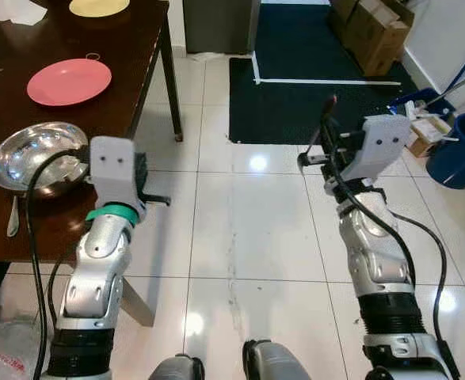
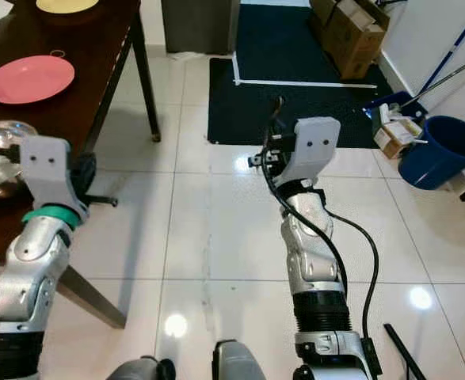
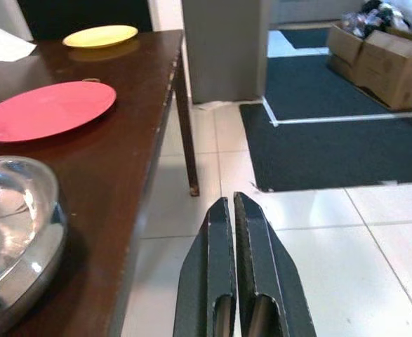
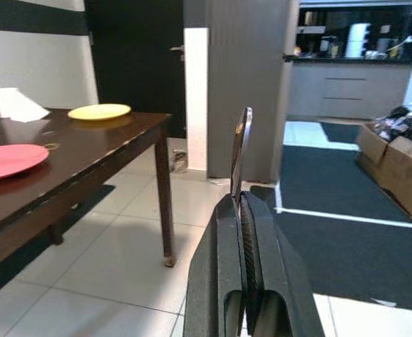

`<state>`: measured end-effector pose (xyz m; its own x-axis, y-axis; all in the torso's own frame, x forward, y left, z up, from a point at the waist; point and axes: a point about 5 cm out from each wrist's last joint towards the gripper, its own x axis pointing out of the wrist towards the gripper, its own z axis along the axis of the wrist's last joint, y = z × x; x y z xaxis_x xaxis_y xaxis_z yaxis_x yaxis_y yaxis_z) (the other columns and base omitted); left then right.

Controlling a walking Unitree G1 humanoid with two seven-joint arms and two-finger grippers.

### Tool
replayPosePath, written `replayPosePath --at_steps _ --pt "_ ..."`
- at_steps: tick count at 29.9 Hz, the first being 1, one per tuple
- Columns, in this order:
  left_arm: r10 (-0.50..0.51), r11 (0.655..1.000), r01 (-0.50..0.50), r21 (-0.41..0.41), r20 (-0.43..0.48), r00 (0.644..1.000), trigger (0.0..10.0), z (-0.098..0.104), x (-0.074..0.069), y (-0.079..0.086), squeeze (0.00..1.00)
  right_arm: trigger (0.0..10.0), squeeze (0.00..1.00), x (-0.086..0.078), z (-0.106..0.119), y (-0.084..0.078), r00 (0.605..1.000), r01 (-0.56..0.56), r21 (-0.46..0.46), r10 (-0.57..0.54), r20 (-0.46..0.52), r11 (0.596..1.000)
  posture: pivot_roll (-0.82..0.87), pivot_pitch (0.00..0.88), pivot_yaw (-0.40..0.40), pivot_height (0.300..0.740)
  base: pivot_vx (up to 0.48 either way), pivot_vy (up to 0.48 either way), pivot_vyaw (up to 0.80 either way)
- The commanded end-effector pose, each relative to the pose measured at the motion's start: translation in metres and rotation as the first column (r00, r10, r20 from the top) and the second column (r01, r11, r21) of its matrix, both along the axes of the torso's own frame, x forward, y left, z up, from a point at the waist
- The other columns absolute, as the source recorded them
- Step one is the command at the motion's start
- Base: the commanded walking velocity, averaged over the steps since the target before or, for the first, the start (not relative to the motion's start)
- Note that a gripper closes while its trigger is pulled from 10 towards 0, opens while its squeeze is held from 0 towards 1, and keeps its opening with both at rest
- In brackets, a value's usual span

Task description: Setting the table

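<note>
Spoon in the right gripper, robot standing beside the table with the setting only partly laid.

On the dark brown wooden table (image 1: 97, 95) lie a round pink plate (image 1: 69, 81), a round yellow plate (image 1: 98, 6) at the far end, a shiny steel bowl (image 1: 34, 155) near the front edge and a pale utensil (image 1: 13, 216) just beside the bowl. The right gripper (image 4: 242, 203) is held over the white tiled floor (image 1: 248, 222), well apart from the table, its black fingers pinching a slim metal spoon (image 4: 239, 144) that stands upright. The left gripper (image 3: 236, 242) hovers just off the table edge, fingers pressed together on nothing. Judging by this, plates and bowl are placed; the held spoon is not yet delivered. No brand, label or writing can be read.
</note>
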<state>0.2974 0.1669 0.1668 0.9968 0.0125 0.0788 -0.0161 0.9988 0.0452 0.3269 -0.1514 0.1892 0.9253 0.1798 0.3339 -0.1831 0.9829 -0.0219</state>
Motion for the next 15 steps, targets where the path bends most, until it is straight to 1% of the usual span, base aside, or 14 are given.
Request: replayPosePath --at_steps 1,2,3,4,6,7,8,9,10,11,12,13,15 --pt "-0.056 0.997 0.055 -0.059 -0.005 0.998 10.0 0.004 0.0 -0.007 0.0 10.0 0.0 -0.005 0.0 0.012 0.995 -0.099 -0.012 0.099 -0.013 0.995 -0.12 0.01 0.036 0.74 0.0 0.0 0.0" --pt "-0.138 0.987 0.139 -0.077 0.021 0.99 10.0 0.012 -0.001 -0.018 0.0 10.0 0.0 -0.008 -0.001 0.019 0.989 -0.149 -0.013 0.149 -0.021 0.989 -0.12 0.012 0.037 0.74 0.0 0.0 0.0" --pt "-0.138 0.987 0.139 -0.077 0.021 0.99 10.0 0.012 -0.001 -0.018 0.0 10.0 0.0 -0.008 -0.001 0.019 0.989 -0.149 -0.013 0.149 -0.021 0.989 -0.12 0.012 0.037 0.74 0.0 0.0 0.0" --pt "-0.2 0.976 0.203 -0.078 0.042 0.979 10.0 0.018 -0.003 -0.025 0.0 10.0 0.0 -0.01 -0.001 0.024 0.983 -0.182 -0.011 0.182 -0.027 0.983 -0.12 0.012 0.037 0.74 0.0 0.0 0.0" --pt "-0.2 0.976 0.203 -0.078 0.042 0.979 10.0 0.018 -0.003 -0.025 0.0 10.0 0.0 -0.01 -0.001 0.024 0.983 -0.182 -0.011 0.182 -0.027 0.983 -0.12 0.012 0.037 0.74 0.0 0.0 0.0" --pt "-0.273 0.961 0.275 -0.029 0.067 0.96 10.0 0.025 -0.007 -0.034 0.0 10.0 0.0 -0.012 0.001 0.029 0.977 -0.213 -0.007 0.213 -0.025 0.977 -0.12 0.016 0.036 0.74 0.0 0.0 0.0" --pt "-0.352 0.936 0.35 0.038 0.088 0.932 10.0 0.031 -0.012 -0.04 0.0 10.0 0.0 -0.014 0.005 0.035 0.968 -0.251 -0.001 0.25 -0.017 0.968 -0.12 0.018 0.036 0.74 0.0 0.0 0.0" --pt "-0.405 0.914 0.397 0.086 0.098 0.909 10.0 0.035 -0.015 -0.044 0.0 10.0 0.0 -0.015 0.009 0.04 0.959 -0.283 0.004 0.283 -0.012 0.959 -0.12 0.019 0.035 0.74 0.0 0.0 0.0" --pt "-0.441 0.895 0.429 0.121 0.106 0.891 10.0 0.039 -0.018 -0.047 0.71 10.0 0.0 -0.016 0.012 0.045 0.949 -0.315 0.002 0.315 -0.005 0.949 -0.11 0.02 0.034 0.74 0.0 0.0 0.0" --pt "-0.456 0.887 0.441 0.136 0.11 0.883 10.0 0.041 -0.019 -0.048 0.71 10.0 0.0 -0.017 0.014 0.048 0.943 -0.332 0.0 0.332 -0.001 0.943 -0.11 0.02 0.034 0.74 0.0 0.0 0.0" --pt "-0.456 0.887 0.441 0.136 0.11 0.883 10.0 0.041 -0.019 -0.048 0.71 10.0 0.0 -0.017 0.014 0.048 0.943 -0.332 0.0 0.332 -0.001 0.943 -0.11 0.02 0.034 0.74 0.0 0.0 0.0" --pt "-0.46 0.885 0.444 0.141 0.112 0.881 10.0 0.042 -0.019 -0.049 1.0 10.0 0.0 -0.017 0.014 0.049 0.941 -0.339 -0.002 0.339 0.0 0.941 -0.11 0.02 0.035 0.74 0.0 0.0 0.0" --pt "-0.462 0.884 0.446 0.143 0.114 0.879 10.0 0.042 -0.019 -0.05 1.0 10.0 0.0 -0.018 0.016 0.052 0.935 -0.355 -0.003 0.355 0.004 0.935 -0.11 0.019 0.035 0.74 0.0 0.0 0.0"
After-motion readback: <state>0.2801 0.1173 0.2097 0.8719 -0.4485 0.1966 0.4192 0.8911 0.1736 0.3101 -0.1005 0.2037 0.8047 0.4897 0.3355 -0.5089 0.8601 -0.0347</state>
